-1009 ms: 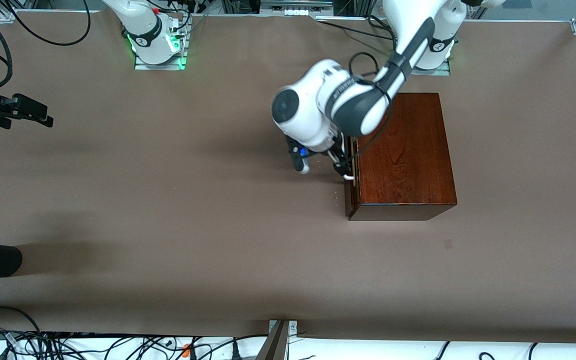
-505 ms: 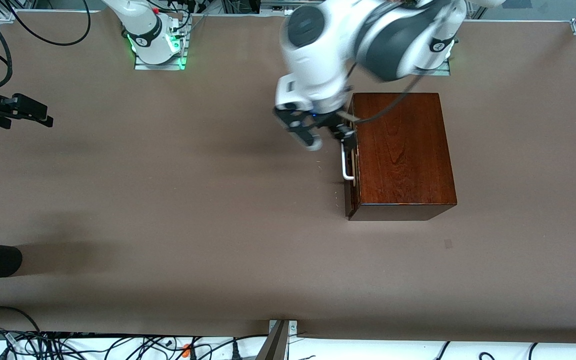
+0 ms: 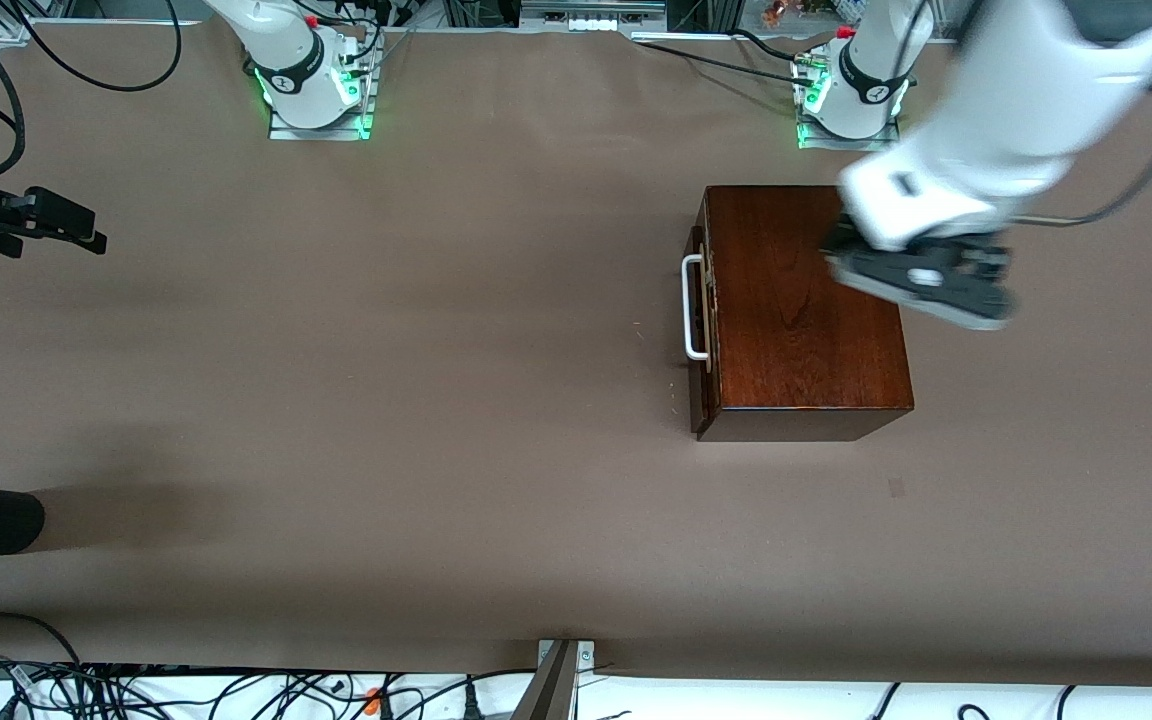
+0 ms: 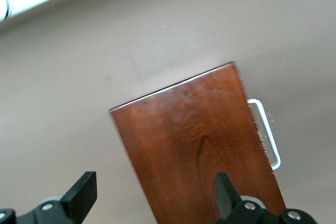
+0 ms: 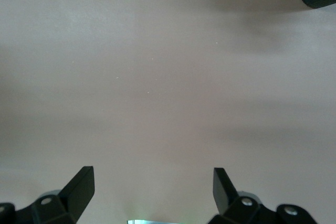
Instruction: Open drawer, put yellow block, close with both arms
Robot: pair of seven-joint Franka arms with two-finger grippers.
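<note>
We cannot find the yellow block anywhere; no view shows it. The drawer (image 3: 702, 315) is pushed shut in the dark wooden box (image 3: 804, 310), so its inside is hidden. We see only its thin front edge and the white handle (image 3: 692, 307), which faces the right arm's end of the table. The box sits on the brown table (image 3: 386, 400), toward the left arm's end.

The left gripper (image 3: 921, 280) hangs in the air over the edge of the box top away from the handle. It looks smeared in the front view. In the left wrist view its two black fingers (image 4: 81, 192) stand wide apart with nothing between them.

The right gripper (image 5: 152, 192) is cut off at the front view's edge, where dark parts and a whitish rounded one show. In its own wrist view its fingers (image 5: 81, 184) are spread wide and empty over bare table. The right arm waits.

We can read no writing.
</note>
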